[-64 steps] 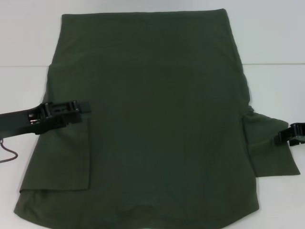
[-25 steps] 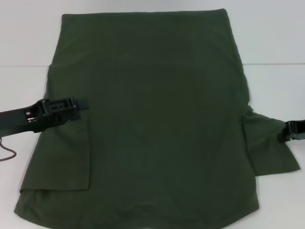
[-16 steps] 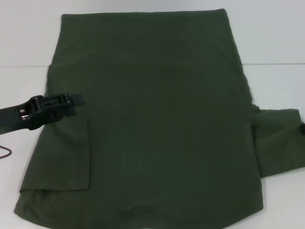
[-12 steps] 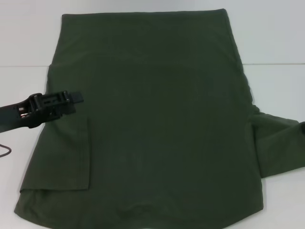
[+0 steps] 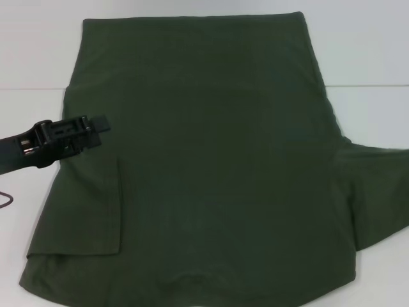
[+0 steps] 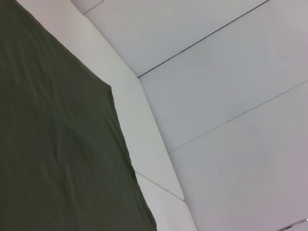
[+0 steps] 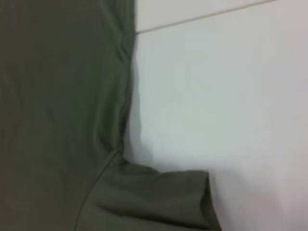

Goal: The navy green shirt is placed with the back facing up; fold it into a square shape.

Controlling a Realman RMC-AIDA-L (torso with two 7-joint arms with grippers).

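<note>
with the left sleeve already folded in, the unfolded right sleeve point(image 5: 377, 192) of the navy green shirt point(image 5: 217, 166) lies toward the unseen right gripper, while the left gripper point(image 5: 96, 123) hovers at the opposite edge, holding nothing, its opening impossible to tell.

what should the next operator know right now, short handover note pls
Left tool: over the shirt's left edge, holding nothing visible; open or shut unclear.
Right tool: out of the head view.
Navy green shirt: spread flat on the white table. Its left sleeve is folded in onto the body; its right sleeve sticks out sideways.
Done: left sleeve fold.
Left: right sleeve in, then fold the body to a square.
</note>
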